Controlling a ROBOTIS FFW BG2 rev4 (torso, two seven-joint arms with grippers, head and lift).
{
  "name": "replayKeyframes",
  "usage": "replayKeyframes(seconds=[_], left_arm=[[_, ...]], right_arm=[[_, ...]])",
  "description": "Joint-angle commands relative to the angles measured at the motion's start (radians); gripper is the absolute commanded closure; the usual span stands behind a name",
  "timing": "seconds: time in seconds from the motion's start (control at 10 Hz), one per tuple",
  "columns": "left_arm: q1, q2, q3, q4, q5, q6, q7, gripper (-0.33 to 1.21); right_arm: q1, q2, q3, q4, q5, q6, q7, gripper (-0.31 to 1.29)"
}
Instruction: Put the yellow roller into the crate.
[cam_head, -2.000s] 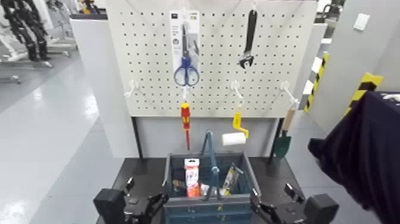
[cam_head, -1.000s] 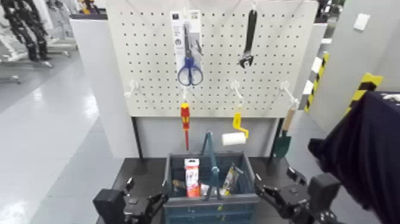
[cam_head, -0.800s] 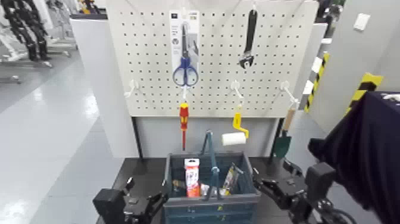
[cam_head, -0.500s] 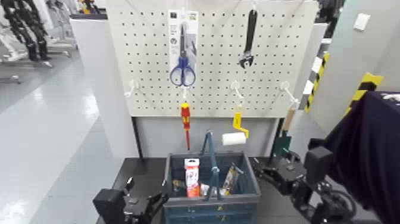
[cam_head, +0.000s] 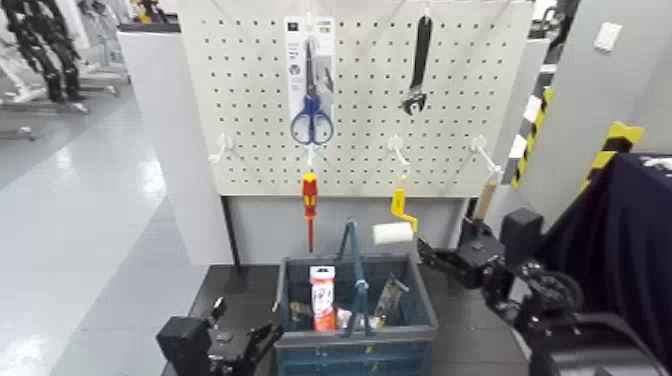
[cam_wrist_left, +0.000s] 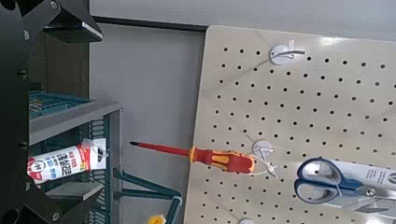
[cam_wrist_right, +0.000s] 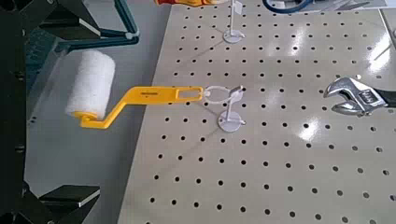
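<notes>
Legible text: none. Printing shows on the scissors card and red-and-white tube, unreadable.

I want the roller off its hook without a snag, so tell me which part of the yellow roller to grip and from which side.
Probably best: the yellow roller's handle, at its straight stretch, with the right gripper coming from the front, fingers either side. It hangs upright from the hook, facing away from the pegboard, with the bend and white sleeve below.
</notes>
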Motion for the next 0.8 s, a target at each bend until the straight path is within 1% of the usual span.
replayKeyframes(seconds=[0.1, 0.4, 0.5, 0.6, 0.8], left_arm=[[-0.002, -0.001, -0.002, 0.001, 0.001, -0.001, 0.0, 0.17], [-0.005, -0.001, -0.002, 0.003, -0.001, -0.001, 0.0, 0.17], [-0.007, -0.001, -0.002, 0.004, -0.001, -0.003, 0.0, 0.17], [-0.009, -0.001, -0.003, 0.007, 0.001, -0.006, 0.0, 0.17], [-0.013, 0.0, -0.006, 0.01, 0.001, -0.007, 0.0, 0.17]], right_arm=[[-0.106, -0.01, 0.035, 0.139, -0.017, -0.043, 0.03, 0.11], [-0.206, -0.009, 0.067, 0.284, -0.048, -0.095, 0.057, 0.11], [-0.235, -0.005, 0.079, 0.32, -0.05, -0.109, 0.063, 0.11], [-0.268, 0.002, 0.092, 0.382, -0.065, -0.129, 0.083, 0.11], [-0.331, 0.019, 0.099, 0.506, -0.067, -0.17, 0.143, 0.11]])
